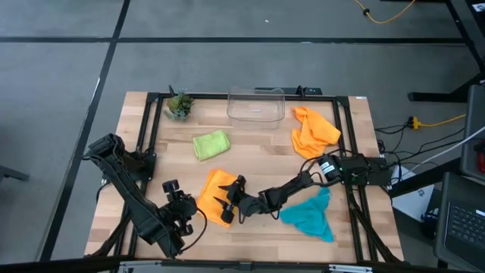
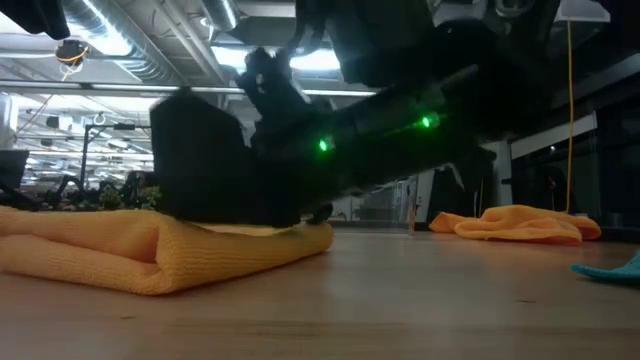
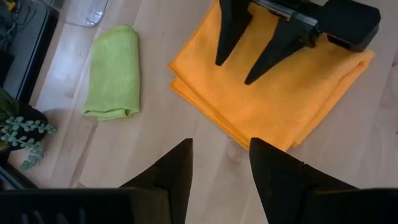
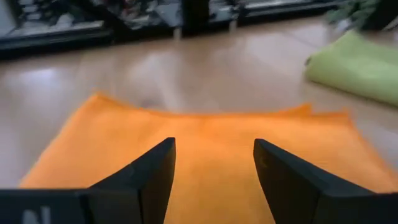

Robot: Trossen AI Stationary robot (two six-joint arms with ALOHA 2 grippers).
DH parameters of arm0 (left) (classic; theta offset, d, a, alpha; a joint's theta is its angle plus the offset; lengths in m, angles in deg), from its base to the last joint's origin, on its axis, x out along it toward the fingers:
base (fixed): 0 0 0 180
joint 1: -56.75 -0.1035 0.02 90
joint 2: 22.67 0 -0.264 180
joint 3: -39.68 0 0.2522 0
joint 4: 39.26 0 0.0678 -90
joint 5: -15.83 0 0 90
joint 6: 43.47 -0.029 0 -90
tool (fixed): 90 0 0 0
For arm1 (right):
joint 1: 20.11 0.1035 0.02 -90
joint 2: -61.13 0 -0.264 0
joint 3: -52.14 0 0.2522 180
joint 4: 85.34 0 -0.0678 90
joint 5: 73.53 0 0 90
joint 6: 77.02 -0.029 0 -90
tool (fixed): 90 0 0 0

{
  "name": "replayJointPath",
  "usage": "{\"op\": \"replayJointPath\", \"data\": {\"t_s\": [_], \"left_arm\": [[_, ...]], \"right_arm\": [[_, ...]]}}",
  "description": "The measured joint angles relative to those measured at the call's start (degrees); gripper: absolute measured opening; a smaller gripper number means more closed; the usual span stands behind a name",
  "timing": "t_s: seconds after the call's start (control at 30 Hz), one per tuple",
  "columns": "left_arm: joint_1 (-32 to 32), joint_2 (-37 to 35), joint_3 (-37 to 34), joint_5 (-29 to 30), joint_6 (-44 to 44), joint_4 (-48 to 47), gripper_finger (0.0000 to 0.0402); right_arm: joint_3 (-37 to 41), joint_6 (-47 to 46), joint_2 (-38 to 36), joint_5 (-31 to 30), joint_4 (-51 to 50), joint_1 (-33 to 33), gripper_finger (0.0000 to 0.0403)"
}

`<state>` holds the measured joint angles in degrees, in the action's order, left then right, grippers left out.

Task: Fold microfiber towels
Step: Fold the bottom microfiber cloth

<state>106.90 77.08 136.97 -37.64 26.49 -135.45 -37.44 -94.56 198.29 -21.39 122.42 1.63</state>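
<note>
A folded orange towel lies flat on the table near its front middle. My right gripper reaches in from the right and stands open, its fingers low and nearly level over the towel's top. My left gripper hangs open just left of the towel, above bare wood, holding nothing. A folded lime green towel lies farther back. A crumpled orange towel and a teal towel lie to the right. My right gripper has its open fingers spread over the top face of the folded orange towel, coming in nearly level from the table's right. In the low view it sits right at the towel's top, but I cannot tell whether it touches the cloth.
A clear plastic bin stands at the far middle of the table. A small potted plant stands at the far left. Bare wood shows between the lime green towel and the crumpled orange one.
</note>
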Motion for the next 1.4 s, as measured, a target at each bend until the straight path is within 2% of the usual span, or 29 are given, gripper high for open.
{"op": "replayJointPath", "data": {"t_s": [0.13, 0.27, 0.37, 0.47, 0.6, 0.73, 0.97, 1.2, 1.3, 1.4], "left_arm": [[0.0, 0.0, 0.0, 0.0, 0.0, 0.0, 0.0151], [0.0, 0.0, 0.0, 0.0, 0.0, 0.0, 0.0151], [0.0, 0.0, 0.0, 0.0, 0.0, 0.2, 0.0151], [0.0, 0.0, 0.0, 0.0, 0.0, 0.5, 0.0151], [0.0, 0.0, 0.0, 0.0, 0.0, 1.0, 0.0151], [0.0, 0.0, 0.0, 0.0, -0.1, 2.4, 0.0151], [0.0, 0.0, 0.0, 0.0, -0.1, 6.7, 0.0151], [0.0, 0.0, -0.4, 0.1, -0.1, 14.4, 0.0151], [0.0, 0.0, -2.4, 0.1, -1.5, 20.0, 0.0151], [0.0, 0.0, -4.1, 0.1, -1.4, 23.1, 0.0151]], "right_arm": [[1.5, 1.8, 0.2, 10.0, -0.4, -2.3, 0.022], [2.5, 5.9, -0.1, 28.0, 0.7, -6.2, 0.022], [2.6, 8.1, -0.1, 38.6, 1.6, -8.7, 0.022], [2.5, 9.1, -0.2, 44.1, 2.8, -10.9, 0.022], [2.5, 7.5, -2.6, 44.3, 1.6, -12.4, 0.022], [2.3, 7.4, -8.8, 44.2, -0.4, -12.4, 0.022], [2.4, 10.3, -19.7, 43.6, -19.3, -9.1, 0.022], [2.4, 9.2, -21.2, 43.5, -32.0, -4.8, 0.022], [2.4, 8.6, -21.2, 38.6, -36.0, -2.9, 0.022], [2.4, 9.3, -21.2, 33.6, -35.6, -1.3, 0.022]]}}
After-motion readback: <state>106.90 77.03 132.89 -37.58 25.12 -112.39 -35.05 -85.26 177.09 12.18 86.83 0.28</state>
